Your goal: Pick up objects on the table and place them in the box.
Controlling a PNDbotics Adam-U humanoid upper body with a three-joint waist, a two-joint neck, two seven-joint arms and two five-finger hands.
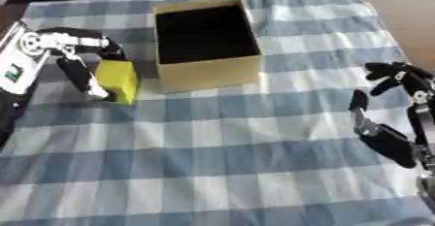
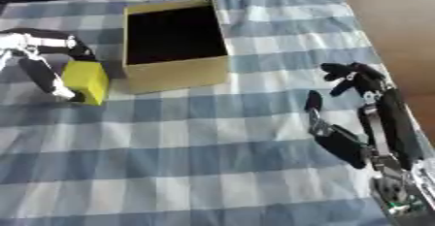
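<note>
Tabletop covered with a blue-and-white checked cloth. Open cardboard box stands upright toward the far side, dark inside, nothing visible in it. Yellow block sits just to the left of the box, apart from its wall by a narrow gap; whether it rests on the cloth or is raised slightly cannot be told. Left hand comes in from the left edge, its fingers curled round the block, one in front, others over the top (thumb side not clear). Right hand sits at the right edge, well apart from box and block, fingers relaxed and spread, holding nothing. Bare wooden surface shows beyond the cloth's right edge.
</note>
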